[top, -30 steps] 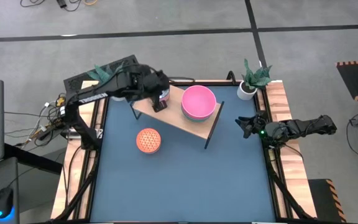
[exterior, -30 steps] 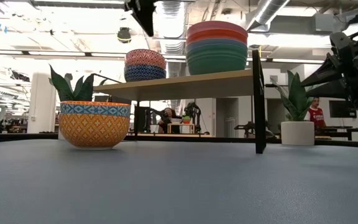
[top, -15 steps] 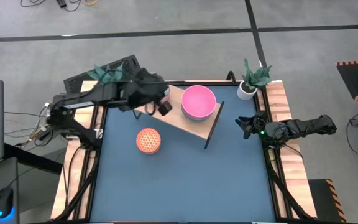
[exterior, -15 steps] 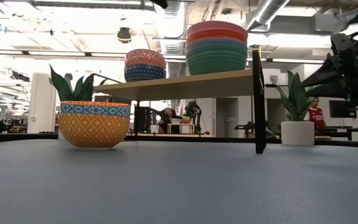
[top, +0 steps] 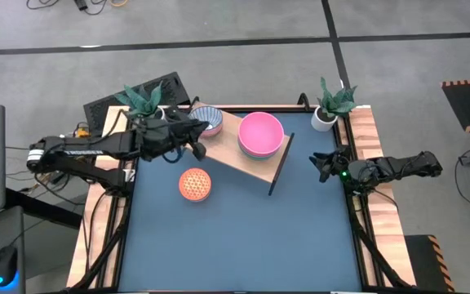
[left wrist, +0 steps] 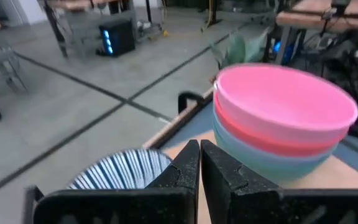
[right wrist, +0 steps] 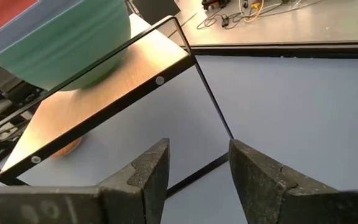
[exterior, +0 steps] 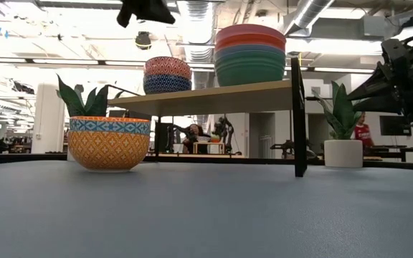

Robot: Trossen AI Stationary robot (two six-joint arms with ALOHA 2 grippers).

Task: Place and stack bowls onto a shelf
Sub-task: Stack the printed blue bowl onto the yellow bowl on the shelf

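From my station I count one light wooden shelf on thin black legs (top: pixel 251 159), standing toward twelve o'clock on the blue table (top: pixel 243 237). On its right half sits a stack of four large plain bowls (exterior: pixel 250 56), red-pink on top in the low view, then pink, blue-grey and green at the base. On its left half I see a pile of small patterned bowls (exterior: pixel 168 74); I make out two, orange-red over dark blue, with a blue-striped inside showing from above. One more small bowl, orange with a blue patterned band (exterior: pixel 109 142), rests on the table at about eight o'clock of the shelf, a little apart from it. Two small white pots with green plants (top: pixel 325 117) flank the far corners. I can read no labels or writing.

My left gripper (top: pixel 196 149) hangs above the shelf's left end, just beside the small pile, arm stretched in from nine o'clock, fingers clenched together on nothing. My right gripper (top: pixel 320 166) waits at three o'clock, level with the shelf, fingers spread and holding nothing.
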